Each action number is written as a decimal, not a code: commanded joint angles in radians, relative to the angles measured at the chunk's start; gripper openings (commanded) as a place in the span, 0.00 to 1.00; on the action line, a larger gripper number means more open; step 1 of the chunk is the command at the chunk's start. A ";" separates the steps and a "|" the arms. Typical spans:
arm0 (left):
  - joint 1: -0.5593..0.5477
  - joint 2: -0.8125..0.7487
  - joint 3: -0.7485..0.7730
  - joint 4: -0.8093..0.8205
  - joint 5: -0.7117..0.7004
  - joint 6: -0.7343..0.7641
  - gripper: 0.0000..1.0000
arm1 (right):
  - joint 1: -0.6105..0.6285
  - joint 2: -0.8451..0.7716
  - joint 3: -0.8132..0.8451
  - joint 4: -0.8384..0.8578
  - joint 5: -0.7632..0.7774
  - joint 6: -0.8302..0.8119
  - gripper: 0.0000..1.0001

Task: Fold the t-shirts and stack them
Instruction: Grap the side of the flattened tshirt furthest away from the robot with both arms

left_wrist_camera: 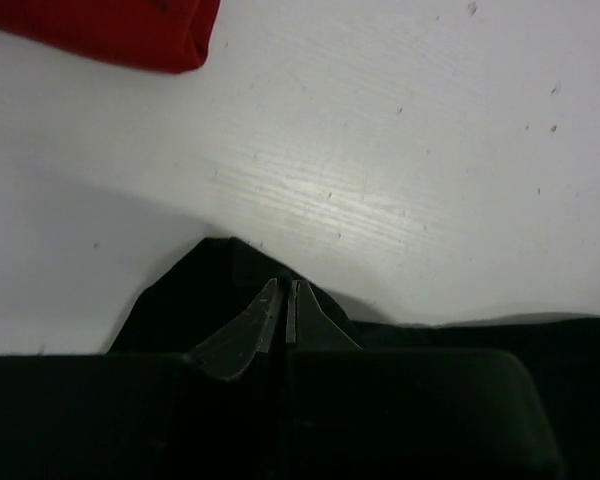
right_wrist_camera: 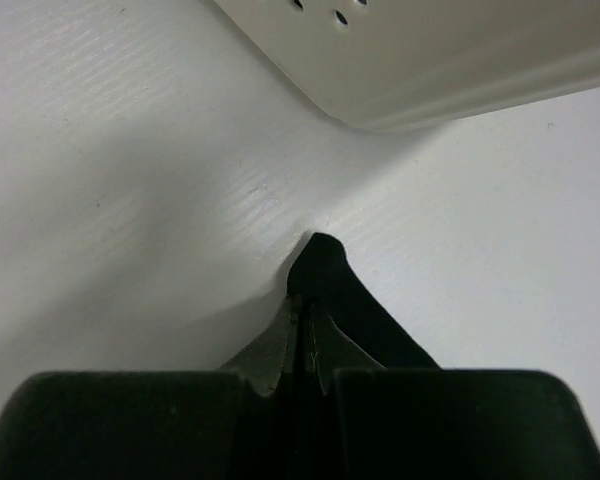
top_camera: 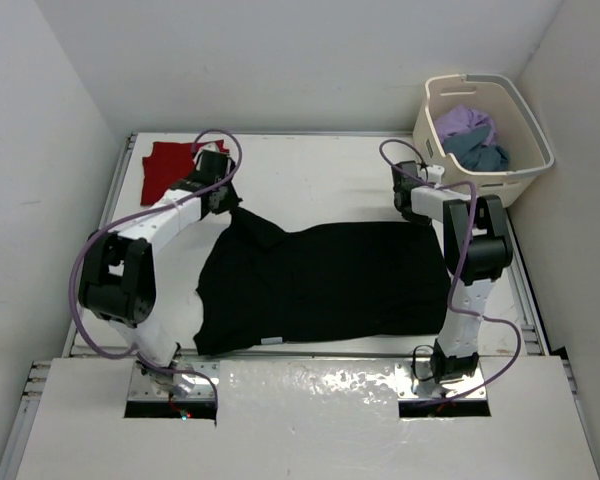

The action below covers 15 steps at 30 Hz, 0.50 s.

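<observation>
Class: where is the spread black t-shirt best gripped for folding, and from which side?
Its two far corners, from above: the black t-shirt lies flat, so corners likely pinch easiest. The left end effector and right end effector are shut there.

Table [top_camera: 360, 170]: white and flat, it takes the middle of the top view; seen from close, its surface has fine parallel lines and a few small dark specks.
Back wall [top_camera: 280, 60]: plain white, directly behind the far edge of the table.
Left wall [top_camera: 30, 200]: plain white, close along the left edge of the table.
Right wall [top_camera: 580, 250]: plain white, close along the right edge.
Rails [top_camera: 118, 200]: grey metal strips along the left and right edges of the table.
Near board [top_camera: 310, 430]: glossy white panel at the near edge, with two rectangular cut-outs.
Light: soft and even, with bright glare on the near board.
</observation>
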 commanded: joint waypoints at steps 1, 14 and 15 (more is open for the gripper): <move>-0.007 -0.098 -0.041 -0.035 0.023 -0.026 0.00 | -0.003 -0.080 0.024 0.036 0.009 -0.057 0.00; -0.008 -0.358 -0.170 -0.489 0.124 -0.101 0.00 | 0.009 -0.387 -0.212 -0.016 -0.045 -0.123 0.00; -0.008 -0.393 -0.179 -0.524 0.128 -0.108 0.00 | 0.010 -0.422 -0.226 -0.023 -0.045 -0.126 0.00</move>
